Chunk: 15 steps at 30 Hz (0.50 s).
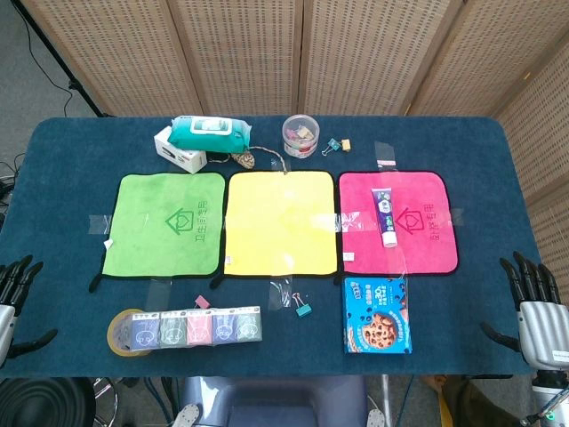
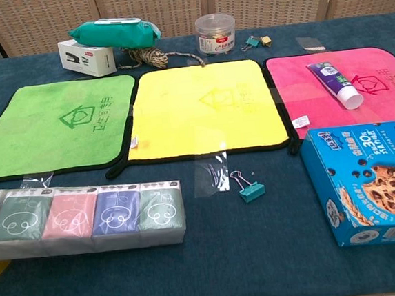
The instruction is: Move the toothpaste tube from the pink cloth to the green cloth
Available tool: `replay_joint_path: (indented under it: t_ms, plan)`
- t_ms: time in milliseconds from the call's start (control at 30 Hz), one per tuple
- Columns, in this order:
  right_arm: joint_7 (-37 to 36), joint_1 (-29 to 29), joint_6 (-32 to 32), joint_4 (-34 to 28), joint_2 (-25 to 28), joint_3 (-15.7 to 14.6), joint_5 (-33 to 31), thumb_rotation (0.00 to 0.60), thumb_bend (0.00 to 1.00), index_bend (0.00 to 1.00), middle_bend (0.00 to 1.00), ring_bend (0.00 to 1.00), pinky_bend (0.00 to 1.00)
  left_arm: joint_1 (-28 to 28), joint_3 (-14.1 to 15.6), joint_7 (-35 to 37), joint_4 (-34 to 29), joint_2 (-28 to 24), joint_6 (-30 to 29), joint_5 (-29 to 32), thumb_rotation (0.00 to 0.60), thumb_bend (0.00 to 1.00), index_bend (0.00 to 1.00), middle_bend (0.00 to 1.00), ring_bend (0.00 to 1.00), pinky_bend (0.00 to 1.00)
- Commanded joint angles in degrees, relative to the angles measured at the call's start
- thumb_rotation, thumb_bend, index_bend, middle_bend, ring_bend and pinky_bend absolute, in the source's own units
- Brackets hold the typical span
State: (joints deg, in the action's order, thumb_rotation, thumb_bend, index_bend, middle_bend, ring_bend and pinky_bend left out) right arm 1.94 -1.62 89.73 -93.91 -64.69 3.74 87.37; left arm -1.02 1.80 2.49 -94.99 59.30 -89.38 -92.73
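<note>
The toothpaste tube [image 1: 385, 216] lies right of frame centre on the pink cloth [image 1: 427, 249], purple and white with its white cap toward the camera; its print is too small to read. The green cloth [image 1: 164, 222] at left carries a house logo and Chinese characters, with the yellow cloth [image 1: 283, 222] between. The chest view makes "30" legible on the blue cookie box [image 2: 366, 181]. Only the head view shows the left hand [image 1: 13, 294] and right hand [image 1: 538, 311], at the lower corners, fingers spread, empty.
</note>
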Motion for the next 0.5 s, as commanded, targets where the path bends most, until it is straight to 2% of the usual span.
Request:
replay_joint_path:
  t_ms: [33, 167, 267, 400, 500]
  plan:
    - [-0.4, -0.1, -0.8, -0.1, 0.4, -0.1, -0.4, 0.600, 0.00, 0.00, 0.00, 0.00, 0.00, -0.2, -0.1, -0.2, 0.1, 0.1, 0.4, 0.2, 0.600, 0.00, 0.00, 0.00, 0.00, 0.00]
    - [-2.3, -0.8, -2.6, -0.5, 1.3, -0.3, -0.4, 0.600, 0.00, 0.00, 0.00, 0.00, 0.00, -0.6, -0.2, -0.5, 0.4, 0.3, 1.2, 0.5, 0.600, 0.00, 0.00, 0.00, 0.00, 0.00]
    - [-8.1, -2.2, -4.7, 0.0, 1.7, 0.0, 0.1, 0.600, 0.00, 0.00, 0.00, 0.00, 0.00, -0.7, -0.3, -0.6, 0.5, 0.6, 1.3, 0.5, 0.600, 0.00, 0.00, 0.00, 0.00, 0.00]
    - [-24.6, -6.8, -11.3, 3.8, 2.1, 0.3, 1.6, 0.600, 0.00, 0.00, 0.00, 0.00, 0.00, -1.3, -0.8, -0.7, 0.4, 0.6, 2.2, 1.3, 0.600, 0.00, 0.00, 0.00, 0.00, 0.00]
    - [-33.8, -9.7, -15.2, 6.7, 1.9, 0.9, 1.6, 0.600, 0.00, 0.00, 0.00, 0.00, 0.00, -1.7, -1.1, -1.0, 0.2, 0.6, 2.6, 1.8, 0.600, 0.00, 0.00, 0.00, 0.00, 0.00]
